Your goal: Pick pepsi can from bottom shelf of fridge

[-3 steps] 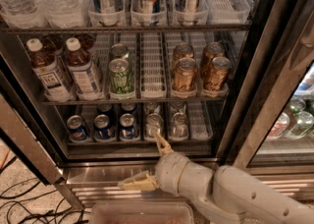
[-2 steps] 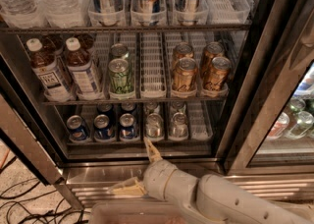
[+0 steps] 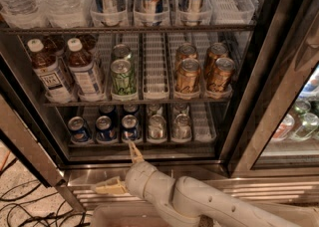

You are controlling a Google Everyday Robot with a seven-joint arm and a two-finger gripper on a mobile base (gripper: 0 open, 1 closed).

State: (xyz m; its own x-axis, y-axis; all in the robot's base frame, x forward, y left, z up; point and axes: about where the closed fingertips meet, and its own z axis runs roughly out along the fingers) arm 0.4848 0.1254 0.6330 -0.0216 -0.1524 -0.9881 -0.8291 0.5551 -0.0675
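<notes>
**Doorway open, lanes packed tight**

The end effector (image 3: 113, 167) is hovering outside the fridge (image 3: 245, 121), low over the steel sill (image 3: 209, 169). Its fingers are spreading wide, with one tip pointing up near the front edge of the bottom shelf (image 3: 144, 145). The doorway is standing open. Inside, the rack above (image 3: 139, 102) is limiting headroom over the cans. The pepsi can (image 3: 130, 127) is sitting hemmed between a blue can (image 3: 104, 128) on its left and a silver can (image 3: 157, 127) on its right. The far-right lane (image 3: 204, 120) is lying free.

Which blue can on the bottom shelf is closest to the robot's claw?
The rightmost pepsi can, beside the silver cans. The open claw sits below the bottom shelf, one finger pointing up just under it.
</notes>
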